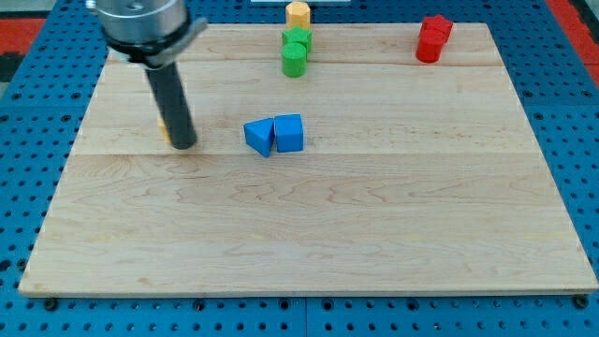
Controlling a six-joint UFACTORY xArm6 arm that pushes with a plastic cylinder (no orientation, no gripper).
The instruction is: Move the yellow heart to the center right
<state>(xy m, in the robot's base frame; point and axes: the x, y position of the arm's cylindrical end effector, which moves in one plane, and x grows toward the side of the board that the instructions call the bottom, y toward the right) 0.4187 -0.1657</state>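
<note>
**Yellow heart barely begun on its way to the right edge**

The table [374, 234], a pale wooden board, takes up nearly the whole view, and its right-hand middle, where the heart is meant to end up, is bare. By that reading, almost all of the job is left.

My rod comes down near the table's left edge, a little above the middle, and my tip [183, 145] rests on the wood there. This arm carries no fingers, so there is nothing spread or pinched to report; it only pushes.

Two blue blocks [275, 135] sit touching each other near the table's centre, to the right of my tip and apart from it. A red block [432, 38] stands near the top right corner. At the middle of the top edge a green block [296, 51] stands, with an orange block [298, 14] just beyond it, at the very edge.

The yellow heart [164, 127] shows only as a thin sliver at the rod's left side, mostly hidden behind it. It seems close against the rod, though I cannot tell if they touch. It still lies far on the left, so the whole crossing past the blue pair remains.
</note>
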